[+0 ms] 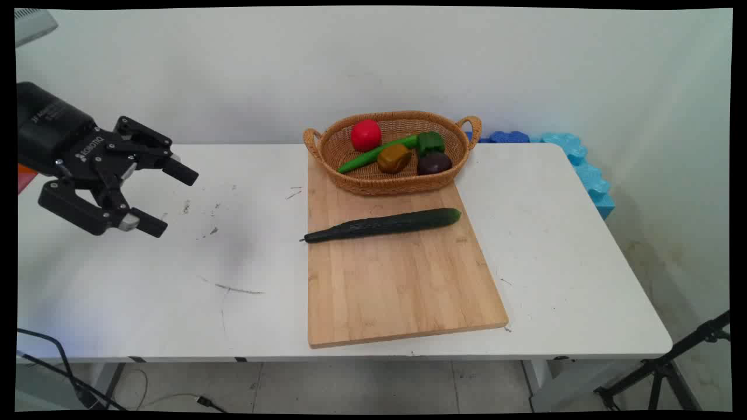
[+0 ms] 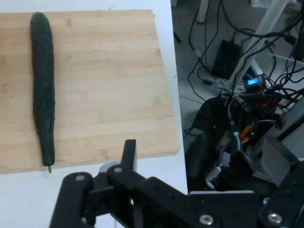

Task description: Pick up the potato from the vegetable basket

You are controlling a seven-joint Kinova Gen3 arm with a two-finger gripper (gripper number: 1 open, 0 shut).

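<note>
Hovering above the left part of the worktop [image 1: 146, 303], your gripper [image 1: 169, 201] points right with its fingers [image 1: 180, 171] spread apart and nothing between them. It touches nothing; the nearest thing is the cucumber [image 1: 382, 224], well apart to the right.

You see that cucumber lying flat across the far half of the cutting board [image 1: 402, 280], its thin stem end just over the board's left edge and its blunt end near the right edge. In the hand view the cucumber [image 2: 42, 90] runs away from you across the cutting board [image 2: 109, 80], so your hand seems turned to face it from the stem end.

Just beyond it, a wicker basket [image 1: 350, 178] sits on the board's far edge, against the wall. Inside you find a red tomato [image 1: 366, 135], a long green pepper [image 1: 373, 154], a brownish piece [image 1: 394, 158], a dark purple piece [image 1: 434, 164] and a green one [image 1: 430, 142], all resting low within the rim, which keeps them from rolling. Blue foam blocks [image 1: 578, 163] lie along the far right corner.
</note>
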